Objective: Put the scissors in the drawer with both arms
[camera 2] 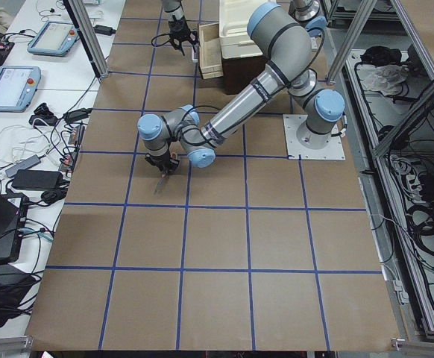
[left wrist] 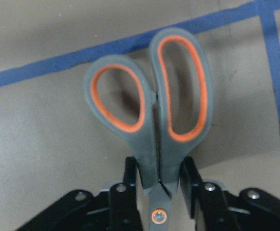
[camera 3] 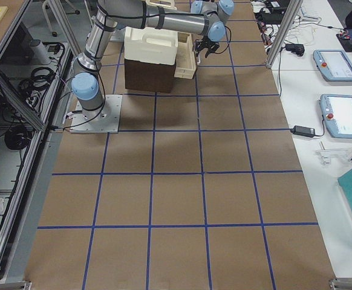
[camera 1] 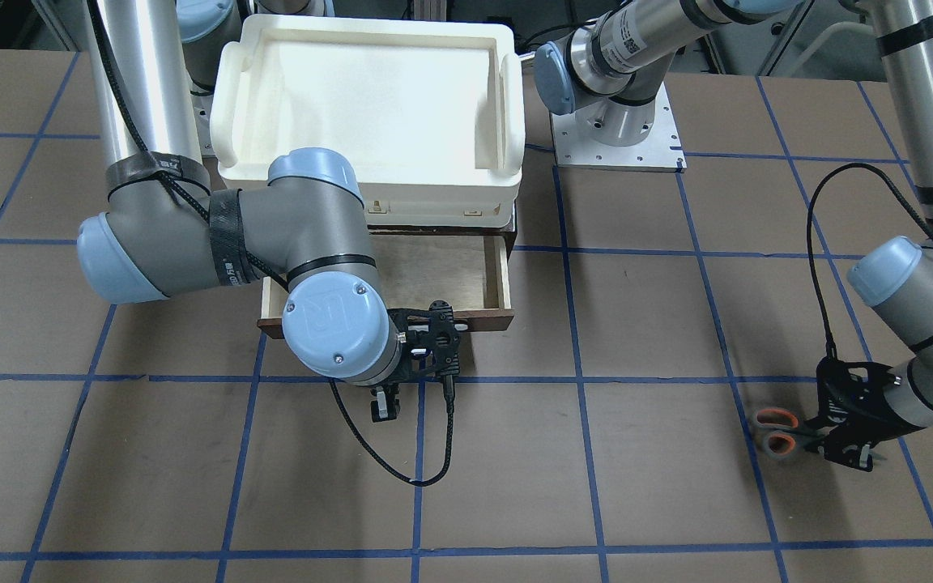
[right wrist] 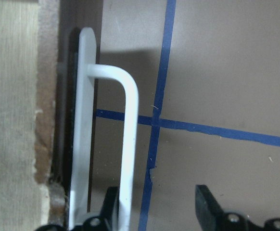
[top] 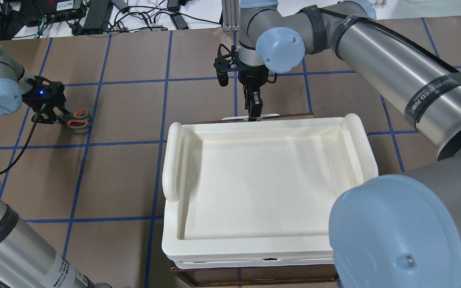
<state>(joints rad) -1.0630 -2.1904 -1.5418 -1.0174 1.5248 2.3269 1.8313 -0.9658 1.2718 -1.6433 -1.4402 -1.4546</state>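
Observation:
The scissors (camera 1: 776,432), dark grey with orange-lined loops, are at the table's edge zone, far from the drawer. My left gripper (camera 1: 837,431) is shut on them near the pivot. The left wrist view shows the scissors (left wrist: 154,101) with the loops pointing away and a finger (left wrist: 130,179) on each side. The drawer (camera 1: 454,271) stands pulled open under the cream tray, its pale inside empty. My right gripper (right wrist: 157,202) is open at the white bar handle (right wrist: 129,144), which lies against one finger. It also shows in the overhead view (top: 254,107).
A cream-white plastic tray (camera 1: 509,113) sits on the dark-brown cabinet above the drawer. The right arm's wrist (camera 1: 304,243) hangs over the drawer's left part. Brown table with blue tape grid (camera 1: 580,470) lies between the two grippers.

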